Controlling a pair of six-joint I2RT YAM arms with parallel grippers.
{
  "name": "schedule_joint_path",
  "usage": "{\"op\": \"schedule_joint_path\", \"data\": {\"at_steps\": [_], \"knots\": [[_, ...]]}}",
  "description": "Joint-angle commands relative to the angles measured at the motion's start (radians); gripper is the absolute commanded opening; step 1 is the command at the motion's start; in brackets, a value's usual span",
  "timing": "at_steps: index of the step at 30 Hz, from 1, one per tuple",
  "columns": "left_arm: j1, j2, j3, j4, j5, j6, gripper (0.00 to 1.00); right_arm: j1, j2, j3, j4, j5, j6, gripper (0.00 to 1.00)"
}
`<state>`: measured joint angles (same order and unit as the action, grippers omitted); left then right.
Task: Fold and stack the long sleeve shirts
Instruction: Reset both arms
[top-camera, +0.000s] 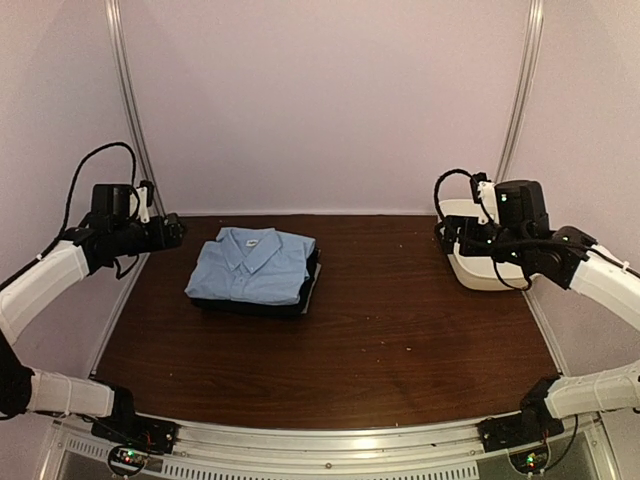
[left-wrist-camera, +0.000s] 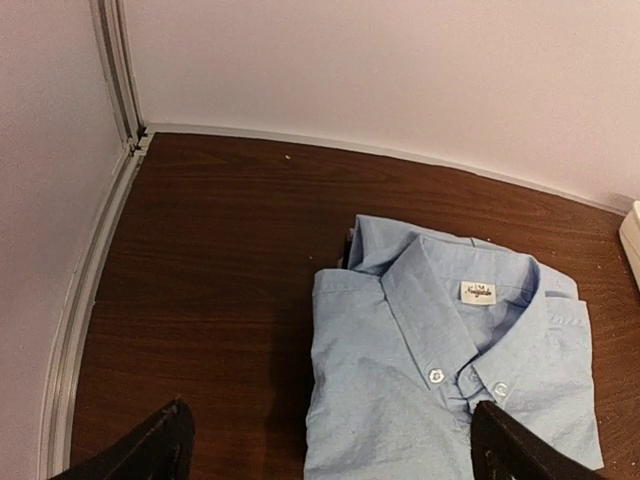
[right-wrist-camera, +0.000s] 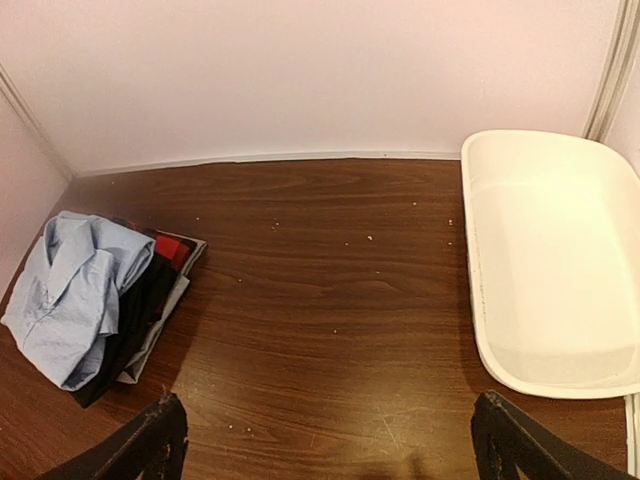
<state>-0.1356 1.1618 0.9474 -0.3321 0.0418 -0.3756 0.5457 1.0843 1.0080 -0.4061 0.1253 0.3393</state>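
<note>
Blue shirt (top-camera: 252, 265) folded atop black shirt (top-camera: 246, 308), left-centre tabletop (top-camera: 390, 330). Left tool (top-camera: 172, 232), right tool (top-camera: 447, 237): wide, empty. Retract high; spare stack.

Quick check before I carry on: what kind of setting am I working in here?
Most likely a lab robot cell, not a home: a dark wood-grain table boxed in by plain pale walls with metal rails, holding a folded shirt stack and a white tub.
</note>
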Motion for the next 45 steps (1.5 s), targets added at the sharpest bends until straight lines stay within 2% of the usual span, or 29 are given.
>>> {"op": "schedule_joint_path", "data": {"at_steps": [1,5,8,14,18,45], "knots": [[0.011,-0.043,0.002,0.043,0.079,0.063,0.98,-0.012,-0.09,-0.037,-0.056,0.083,-0.054,1.0],[0.011,-0.038,0.012,-0.005,0.162,0.124,0.98,-0.013,-0.149,-0.043,-0.064,0.075,-0.095,1.0],[0.011,-0.096,-0.035,0.038,0.212,0.148,0.98,-0.013,-0.197,-0.061,-0.047,0.08,-0.115,1.0],[0.008,-0.297,-0.118,0.113,0.127,0.155,0.98,-0.013,-0.288,-0.105,-0.009,0.105,-0.11,1.0],[0.008,-0.366,-0.15,0.149,0.11,0.147,0.98,-0.013,-0.337,-0.134,0.016,0.114,-0.106,1.0],[0.007,-0.349,-0.142,0.132,0.091,0.134,0.98,-0.013,-0.327,-0.164,0.033,0.126,-0.088,1.0]]}}
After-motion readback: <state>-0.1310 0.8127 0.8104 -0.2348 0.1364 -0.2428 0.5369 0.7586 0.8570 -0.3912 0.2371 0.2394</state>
